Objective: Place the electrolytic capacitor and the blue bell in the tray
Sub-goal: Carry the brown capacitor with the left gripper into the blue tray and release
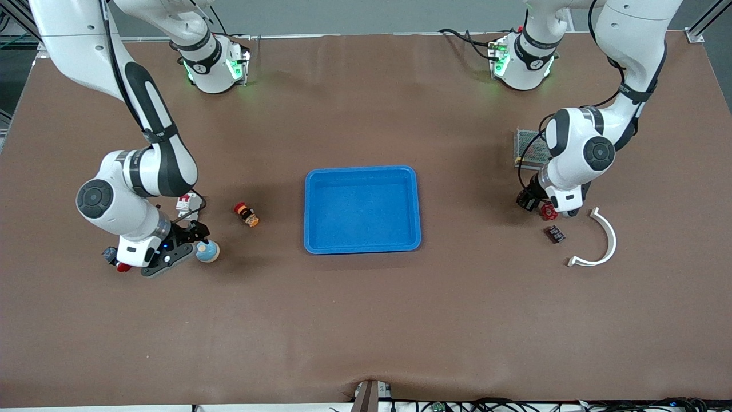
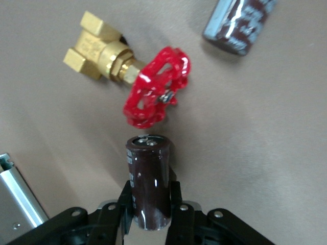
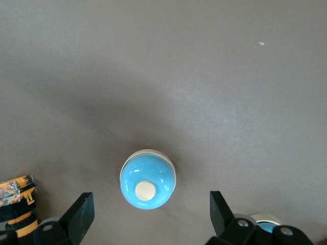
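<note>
In the left wrist view, my left gripper (image 2: pixel 149 199) is shut on a dark brown electrolytic capacitor (image 2: pixel 148 178), held by its lower end beside a brass valve with a red handwheel (image 2: pixel 156 87). In the front view this gripper (image 1: pixel 530 199) is low at the left arm's end of the table, and the arm hides the capacitor there. The blue bell (image 3: pixel 148 178) has a cream button and stands on the table. My right gripper (image 3: pixel 150 212) is open just over it, one finger to each side, not touching. The bell (image 1: pixel 207 250) shows beside that gripper (image 1: pixel 191 243). The blue tray (image 1: pixel 362 171) lies mid-table.
A second capacitor (image 2: pixel 237 23) lies near the valve (image 1: pixel 549 212), with a white curved piece (image 1: pixel 603 240) and a grey mesh box (image 1: pixel 529 147) close by. An orange and red part (image 1: pixel 246 214) and a white switch (image 1: pixel 184 201) lie near the right arm.
</note>
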Tool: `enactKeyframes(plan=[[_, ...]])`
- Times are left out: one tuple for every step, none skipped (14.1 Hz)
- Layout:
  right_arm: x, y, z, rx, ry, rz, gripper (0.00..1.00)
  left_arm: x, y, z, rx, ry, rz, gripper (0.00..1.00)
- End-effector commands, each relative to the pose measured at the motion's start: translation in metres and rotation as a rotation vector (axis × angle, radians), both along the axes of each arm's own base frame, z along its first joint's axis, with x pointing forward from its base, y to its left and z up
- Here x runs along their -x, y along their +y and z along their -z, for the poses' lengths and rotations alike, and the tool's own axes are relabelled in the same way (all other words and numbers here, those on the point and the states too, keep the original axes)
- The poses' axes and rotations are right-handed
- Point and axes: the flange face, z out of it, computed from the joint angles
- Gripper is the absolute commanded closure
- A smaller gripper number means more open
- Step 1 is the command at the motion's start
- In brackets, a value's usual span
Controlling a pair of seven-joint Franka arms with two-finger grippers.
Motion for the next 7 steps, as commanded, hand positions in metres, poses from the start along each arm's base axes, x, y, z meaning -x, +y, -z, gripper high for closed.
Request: enactKeyframes(plan=[[0.004,0.006,0.007,-0.014,0.004,-0.017,0.00,-0.014,-0.007,-0.025,-0.001,0.011,0.018,1.00],[0.004,0.007,0.010,-0.013,0.007,-0.020,0.00,-0.018,-0.011,-0.036,-0.001,0.014,0.029,1.00],[0.004,0.009,0.012,-0.012,0.010,-0.025,0.00,-0.020,-0.016,-0.045,-0.001,0.018,0.041,1.00],[0.006,0.015,0.021,-0.010,0.022,-0.034,0.00,-0.021,-0.029,-0.052,0.002,0.025,0.067,1.00],[0.005,0.016,0.024,-0.008,0.010,-0.035,0.00,-0.023,-0.038,-0.057,0.004,0.030,0.080,1.00],[0.003,0.016,0.028,-0.007,-0.002,-0.035,0.00,-0.025,-0.045,-0.064,0.002,0.027,0.070,1.00],[0.003,0.014,0.032,-0.004,-0.001,-0.033,0.00,-0.026,-0.061,-0.069,0.000,0.030,0.065,1.00]])
